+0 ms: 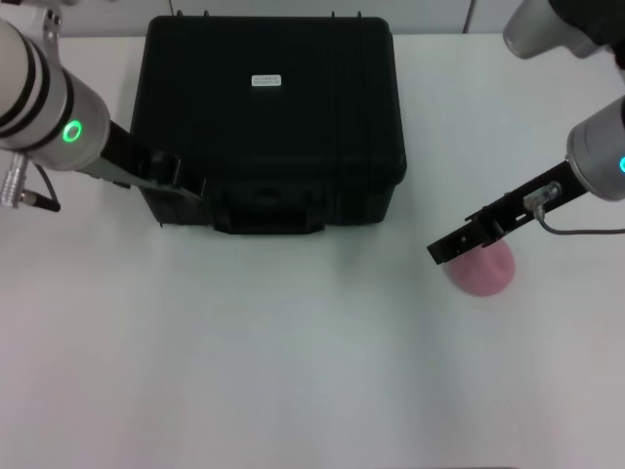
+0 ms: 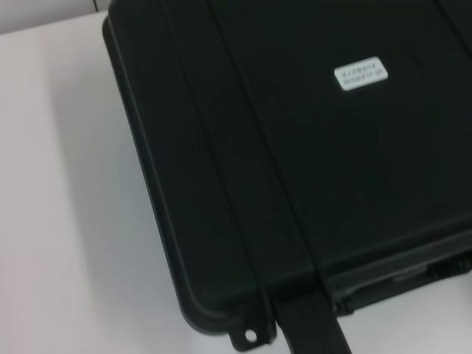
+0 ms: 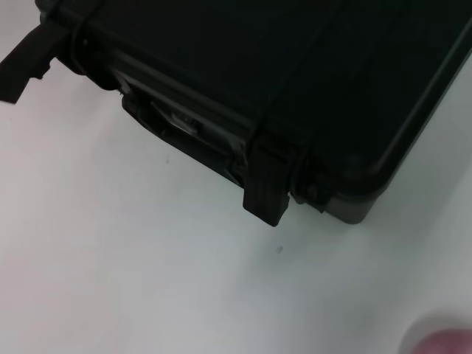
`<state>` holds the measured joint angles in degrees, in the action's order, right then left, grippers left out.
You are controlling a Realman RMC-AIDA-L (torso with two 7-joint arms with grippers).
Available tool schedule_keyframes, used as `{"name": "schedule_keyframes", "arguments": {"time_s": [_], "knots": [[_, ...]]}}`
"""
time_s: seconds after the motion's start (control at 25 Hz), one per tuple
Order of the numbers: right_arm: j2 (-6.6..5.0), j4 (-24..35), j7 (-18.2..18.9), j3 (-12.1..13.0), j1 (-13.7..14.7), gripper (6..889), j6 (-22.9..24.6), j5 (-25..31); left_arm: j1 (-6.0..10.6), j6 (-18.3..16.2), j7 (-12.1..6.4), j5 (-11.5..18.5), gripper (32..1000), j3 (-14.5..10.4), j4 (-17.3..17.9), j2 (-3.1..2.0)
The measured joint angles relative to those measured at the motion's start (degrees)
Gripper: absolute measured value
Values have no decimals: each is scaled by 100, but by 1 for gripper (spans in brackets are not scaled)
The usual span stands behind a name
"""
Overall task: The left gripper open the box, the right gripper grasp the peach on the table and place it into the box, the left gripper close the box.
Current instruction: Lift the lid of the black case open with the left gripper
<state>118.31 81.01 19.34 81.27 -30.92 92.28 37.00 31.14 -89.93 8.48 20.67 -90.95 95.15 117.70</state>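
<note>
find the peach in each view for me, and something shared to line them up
Head view: the peach lies on the table at lower right, just under the right gripper.
Left wrist view: not in it.
Right wrist view: only its pink edge shows in the bottom right corner.
Shared landmark: the box.

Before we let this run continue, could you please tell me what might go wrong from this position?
The box lid is down, so if the left gripper at its front left corner slips off, the peach has nowhere to go. The right gripper lies over the round peach's edge, off centre, so it could nudge it rolling across the table.
</note>
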Motion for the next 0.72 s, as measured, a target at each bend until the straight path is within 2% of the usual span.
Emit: {"name": "schedule_keyframes", "arguments": {"time_s": [0.28, 0.48, 0.72], "knots": [[-1, -23, 0, -2, -7, 828, 0, 0, 129, 212, 14, 5, 783, 257, -357, -1], [-1, -33, 7, 1, -10, 826, 0, 0, 213, 419, 8, 40, 775, 291, -770, -3], [-1, -42, 31, -6, -18, 825, 0, 0, 303, 493, -33, 71, 765, 297, -970, -2]]}}
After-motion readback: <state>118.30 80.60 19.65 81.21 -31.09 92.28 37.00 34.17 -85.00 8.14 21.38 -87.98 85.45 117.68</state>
